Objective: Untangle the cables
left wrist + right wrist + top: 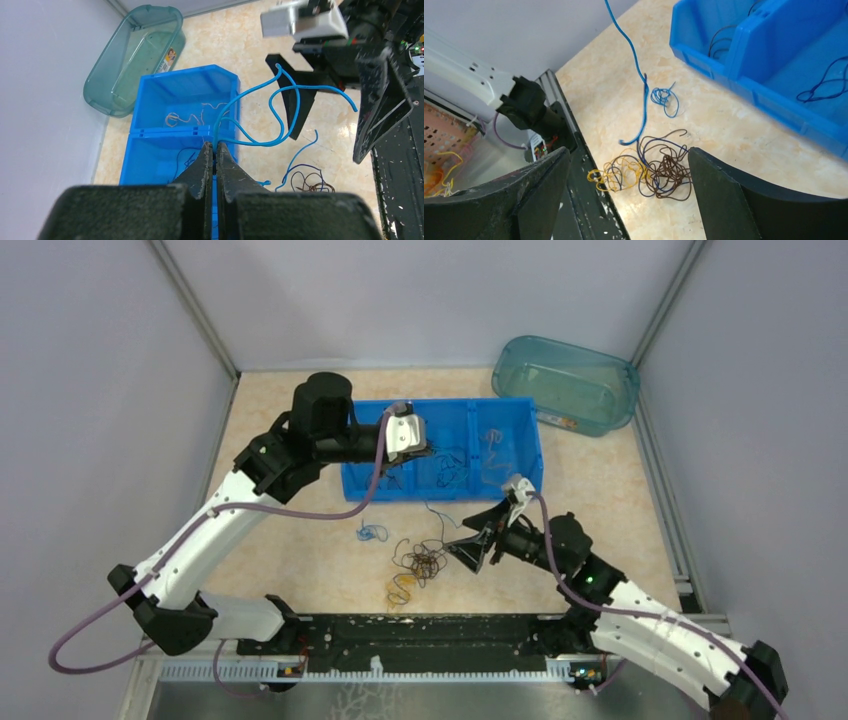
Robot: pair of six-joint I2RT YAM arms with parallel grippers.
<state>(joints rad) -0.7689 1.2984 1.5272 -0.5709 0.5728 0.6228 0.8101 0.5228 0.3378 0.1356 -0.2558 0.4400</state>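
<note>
- The table point(300, 570) has a beige marbled top, and everything sits on it.
- The blue bin point(450, 404) is at the back, split into compartments. There's a tan cable point(192, 117) in one and some dark ones next door.
- The teal tub point(565, 385) is right beside the bin, in the far right corner.
- The left gripper point(214, 150) is up over the bin, jaws clenched on a blue cable point(280, 90) that trails down toward the table.
- The right gripper point(628, 160) has its jaws spread wide with nothing in them, hovering over the tangle point(659, 172).
- That tangle is a brown, black and yellow knot in front of the bin.
- A little blue curl point(372, 533) sits near its left.
</note>
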